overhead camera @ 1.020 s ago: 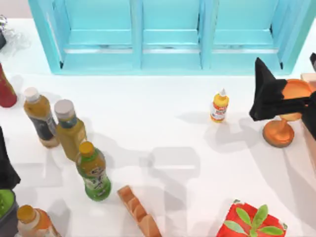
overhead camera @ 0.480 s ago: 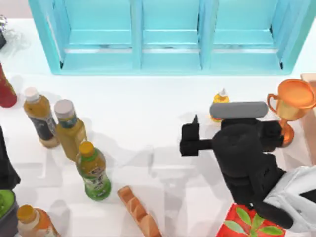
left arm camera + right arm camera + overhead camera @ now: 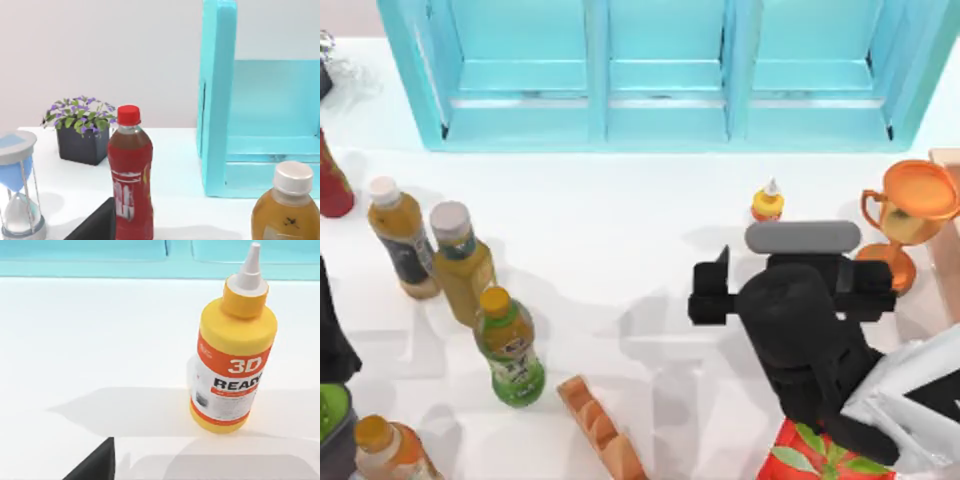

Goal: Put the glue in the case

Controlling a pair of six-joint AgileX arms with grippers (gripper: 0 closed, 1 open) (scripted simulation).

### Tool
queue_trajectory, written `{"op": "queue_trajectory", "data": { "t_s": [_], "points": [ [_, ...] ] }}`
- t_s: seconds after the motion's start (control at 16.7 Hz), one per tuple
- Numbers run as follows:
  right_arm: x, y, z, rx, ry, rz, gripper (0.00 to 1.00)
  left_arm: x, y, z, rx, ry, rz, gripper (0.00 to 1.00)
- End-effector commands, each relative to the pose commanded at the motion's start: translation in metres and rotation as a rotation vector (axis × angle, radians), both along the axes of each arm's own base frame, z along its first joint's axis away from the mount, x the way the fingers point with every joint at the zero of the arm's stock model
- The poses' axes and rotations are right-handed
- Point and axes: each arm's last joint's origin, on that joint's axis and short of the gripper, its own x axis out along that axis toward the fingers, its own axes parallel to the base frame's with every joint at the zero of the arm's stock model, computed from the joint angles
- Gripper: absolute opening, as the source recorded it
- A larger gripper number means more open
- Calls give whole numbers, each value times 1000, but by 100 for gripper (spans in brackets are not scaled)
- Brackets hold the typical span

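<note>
The glue is a small yellow bottle with a white nozzle, standing upright on the white table right of centre, in front of the turquoise cabinet. In the right wrist view the glue is close ahead, showing its red-and-white label. My right gripper hovers just on the near side of it, open, with one dark fingertip low in its wrist view and nothing held. The case is a tan-pink box cut off by the right edge. My left gripper is parked at the left edge, open.
An orange trophy cup stands between the glue and the case. Several drink bottles cluster at the left, a red bottle among them. A bread piece and a red leafy box lie at the front. The cabinet spans the back.
My right arm has swung from beside the trophy to the left and toward the front, and now sits just before the glue. The glue has not moved.
</note>
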Motion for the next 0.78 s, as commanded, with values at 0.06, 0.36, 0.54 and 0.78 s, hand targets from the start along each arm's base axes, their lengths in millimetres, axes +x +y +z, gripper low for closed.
{"op": "queue_trajectory", "data": {
  "t_s": [0.06, 0.36, 0.54, 0.78],
  "points": [
    [1, 0, 0, 0, 0, 0, 100, 0, 0, 0, 0, 0, 0, 100],
    [44, 6, -16, 4, 3, 12, 100, 0, 0, 0, 0, 0, 0, 100],
    [71, 6, -31, 2, 5, 14, 100, 0, 0, 0, 0, 0, 0, 100],
    [90, 0, -39, 0, 0, 3, 100, 0, 0, 0, 0, 0, 0, 100]
  ]
}}
